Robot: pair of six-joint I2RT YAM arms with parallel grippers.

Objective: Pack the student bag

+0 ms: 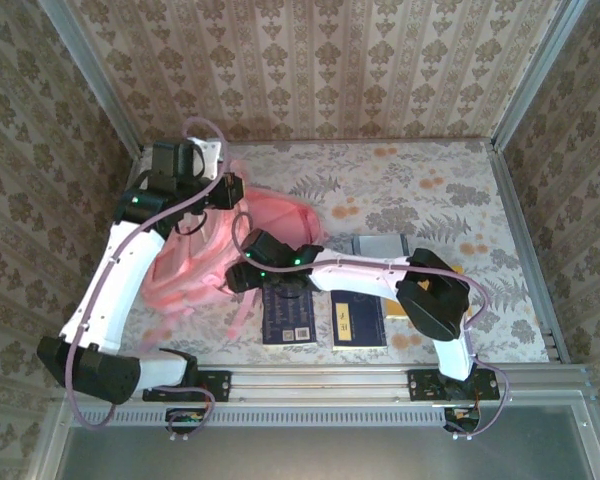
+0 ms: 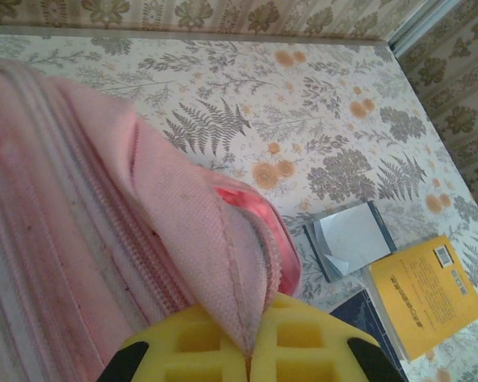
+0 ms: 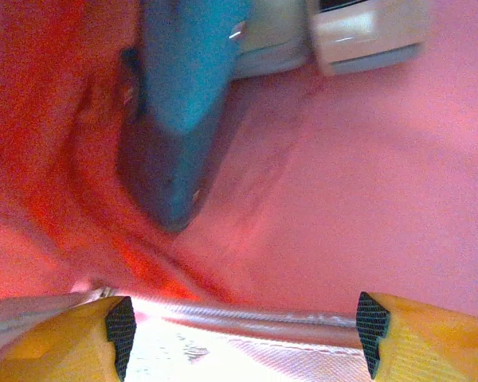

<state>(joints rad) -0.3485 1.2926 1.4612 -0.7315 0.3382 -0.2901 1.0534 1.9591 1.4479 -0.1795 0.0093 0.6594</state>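
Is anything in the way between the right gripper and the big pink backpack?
Nothing visible: the open right gripper sits at the mouth of the soft pink fabric backpack, whose flap the left gripper pinches.

Inside the student bag (image 3: 366, 175) a blurred blue object (image 3: 183, 103) is unidentifiable; the navy book (image 2: 365, 312) is cut off below.
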